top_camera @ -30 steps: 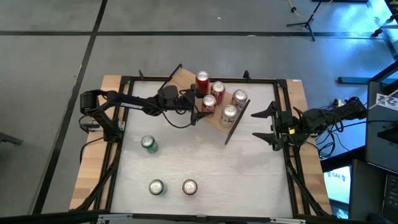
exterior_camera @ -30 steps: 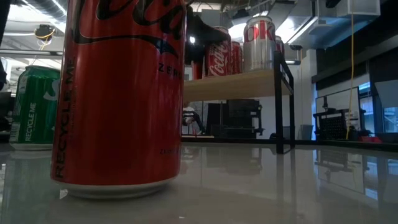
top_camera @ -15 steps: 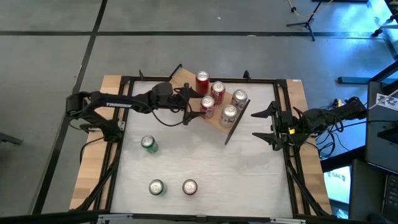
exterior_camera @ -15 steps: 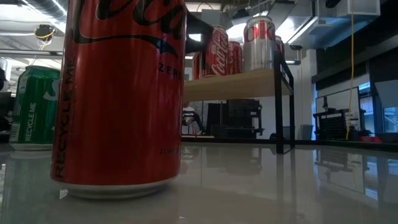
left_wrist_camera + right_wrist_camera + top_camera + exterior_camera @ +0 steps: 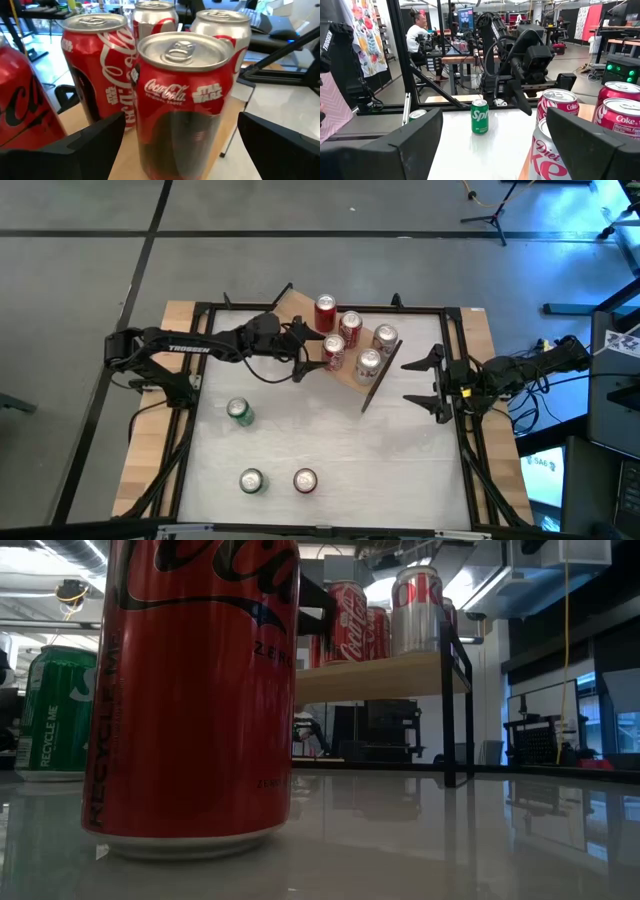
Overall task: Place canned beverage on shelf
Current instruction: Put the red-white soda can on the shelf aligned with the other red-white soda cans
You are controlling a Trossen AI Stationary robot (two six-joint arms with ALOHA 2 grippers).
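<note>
Right wrist view: Sprite can

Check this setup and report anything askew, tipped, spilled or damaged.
Only the shelf stands out: it sits at a slant to the table edges, not square. Its five cans all stand upright, as do the three cans on the table. No spill or dents show. The left pincer is open at a shelf can.

Can: Coca-Cola, Star Wars; green can: Sprite.

Five cans on shelf, three cans on table
</note>
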